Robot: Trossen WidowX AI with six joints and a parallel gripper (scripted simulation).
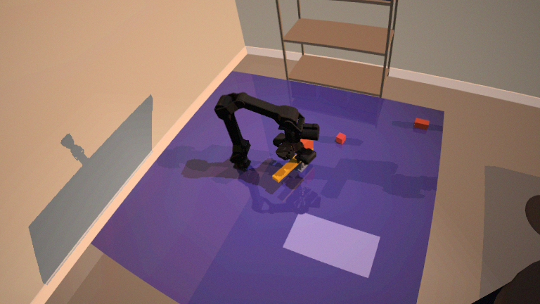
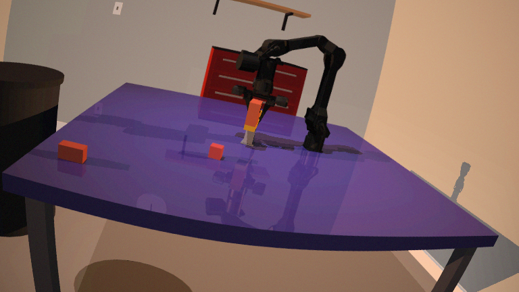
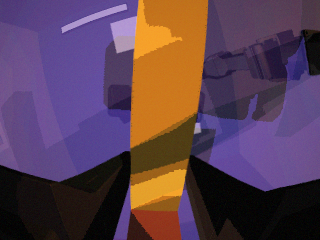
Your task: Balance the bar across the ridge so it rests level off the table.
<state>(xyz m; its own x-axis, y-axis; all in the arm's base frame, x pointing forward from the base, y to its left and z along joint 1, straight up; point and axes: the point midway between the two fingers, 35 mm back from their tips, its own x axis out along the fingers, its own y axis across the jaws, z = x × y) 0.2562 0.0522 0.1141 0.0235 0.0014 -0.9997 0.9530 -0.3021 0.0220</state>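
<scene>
The long yellow-orange bar [image 1: 283, 171] [image 2: 249, 128] [image 3: 167, 85] is held above the table, with a red-orange block [image 1: 306, 143] [image 2: 253, 111] [image 3: 159, 223] on one end. My gripper [image 1: 296, 160] [image 3: 158, 160] is shut on the bar, one finger on each side of it, between the block and the far end. It is partly hidden behind the block in the exterior view. The small grey ridge [image 1: 302, 167] [image 2: 249, 138] stands on the table under the bar. I cannot tell whether bar and ridge touch, or whether the bar is exactly level.
A small red cube [image 1: 340, 138] [image 2: 216, 151] lies on the purple table [image 1: 254, 260] [image 2: 306, 204] near the ridge. A larger red-orange block [image 1: 421, 123] [image 2: 72, 151] lies farther off, near the table's edge. Shadows and reflections of the arm cross the glossy top.
</scene>
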